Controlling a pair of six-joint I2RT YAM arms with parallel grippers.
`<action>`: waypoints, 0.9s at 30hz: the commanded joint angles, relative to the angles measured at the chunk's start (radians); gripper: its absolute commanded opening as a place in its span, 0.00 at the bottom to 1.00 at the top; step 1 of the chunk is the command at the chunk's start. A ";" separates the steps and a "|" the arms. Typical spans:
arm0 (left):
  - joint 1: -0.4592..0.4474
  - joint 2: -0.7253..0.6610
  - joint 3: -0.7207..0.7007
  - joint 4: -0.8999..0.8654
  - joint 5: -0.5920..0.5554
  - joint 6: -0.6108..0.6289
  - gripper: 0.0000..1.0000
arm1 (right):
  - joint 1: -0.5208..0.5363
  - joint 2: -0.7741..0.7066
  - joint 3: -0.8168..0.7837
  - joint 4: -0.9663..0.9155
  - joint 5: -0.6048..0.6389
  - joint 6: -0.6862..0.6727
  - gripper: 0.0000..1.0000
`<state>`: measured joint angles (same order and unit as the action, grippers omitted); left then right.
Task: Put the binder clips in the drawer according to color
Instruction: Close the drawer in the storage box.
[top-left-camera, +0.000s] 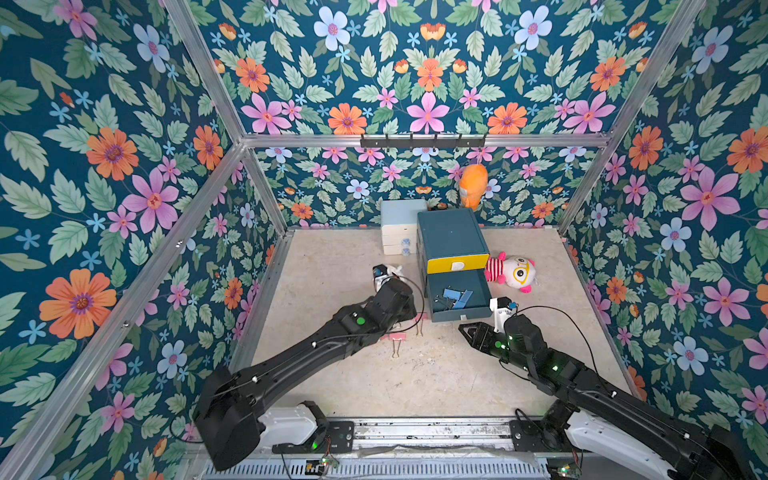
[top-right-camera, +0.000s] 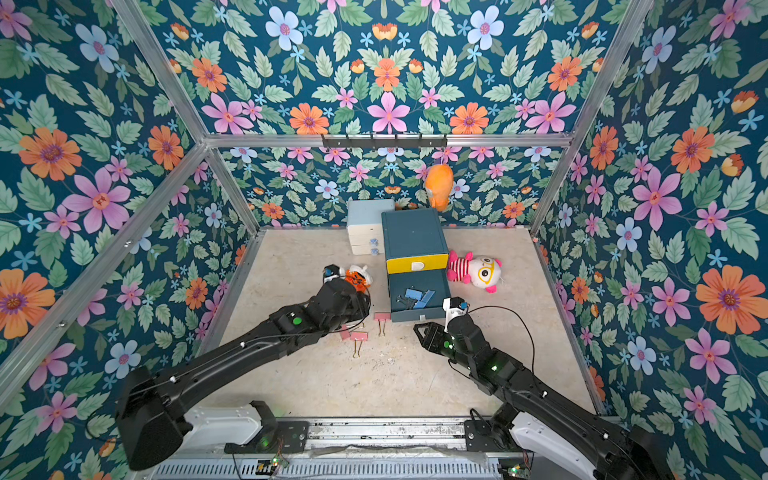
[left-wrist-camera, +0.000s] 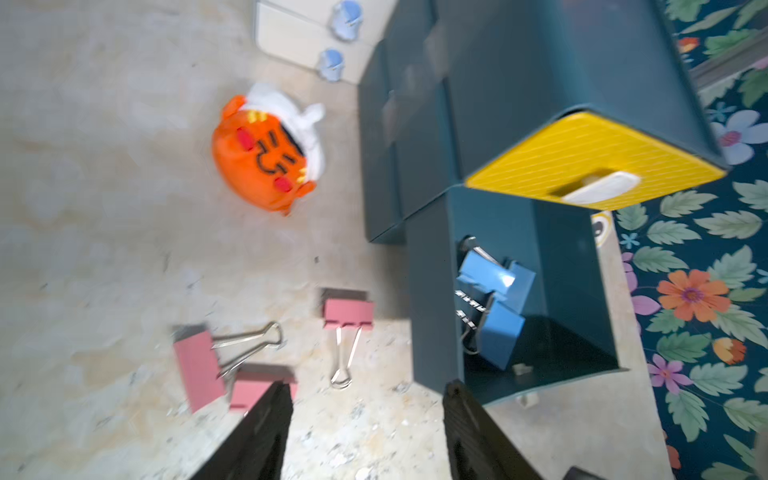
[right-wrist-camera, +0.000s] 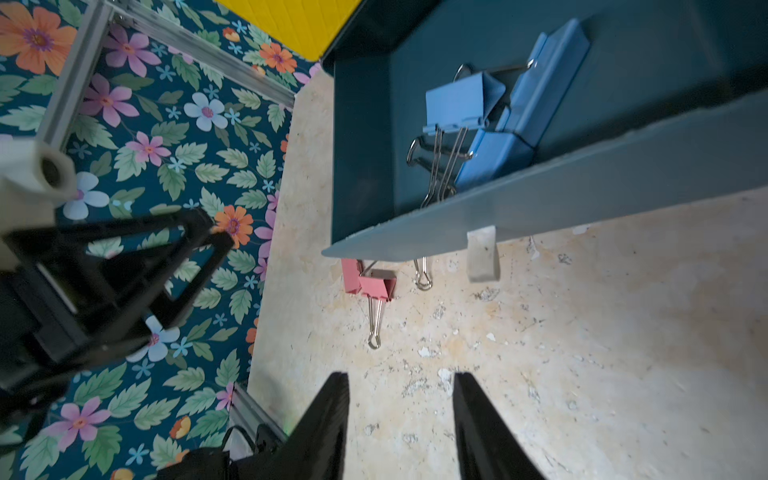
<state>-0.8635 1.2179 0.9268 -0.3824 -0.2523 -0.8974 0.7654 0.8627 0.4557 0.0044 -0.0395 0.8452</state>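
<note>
The drawer (top-left-camera: 451, 237) is a dark teal cabinet with a yellow top front. Its lower drawer (top-left-camera: 461, 314) is pulled out, and blue binder clips (top-left-camera: 455, 296) (right-wrist-camera: 457, 102) lie inside. Three pink binder clips (left-wrist-camera: 349, 311) (left-wrist-camera: 197, 365) (left-wrist-camera: 253, 386) lie on the floor left of the pulled-out drawer. My left gripper (left-wrist-camera: 368, 386) hangs open and empty above the floor between those pink clips and the drawer's corner. My right gripper (right-wrist-camera: 402, 376) is open and empty, low over bare floor in front of the drawer's front wall (right-wrist-camera: 540, 208). Pink clips show beyond it.
A small orange plush (left-wrist-camera: 266, 153) lies left of the cabinet. A pale blue and white drawer unit (top-left-camera: 401, 226) stands behind it. A white plush with pink stripes (top-left-camera: 513, 272) lies right of the cabinet. An orange toy (top-left-camera: 473, 185) hangs from the hook rail (top-left-camera: 422, 141) on the back wall.
</note>
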 joint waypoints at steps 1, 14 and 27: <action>0.019 -0.073 -0.096 -0.002 0.013 -0.066 0.63 | -0.015 0.035 0.015 0.045 0.062 0.026 0.42; 0.026 -0.194 -0.373 0.073 0.059 -0.195 0.61 | -0.128 0.130 -0.015 0.153 0.032 0.046 0.26; 0.026 -0.184 -0.423 0.083 0.071 -0.224 0.61 | -0.196 0.323 0.085 0.309 -0.014 -0.001 0.22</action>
<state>-0.8383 1.0306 0.5011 -0.3134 -0.1810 -1.1187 0.5747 1.1576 0.5175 0.2329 -0.0410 0.8680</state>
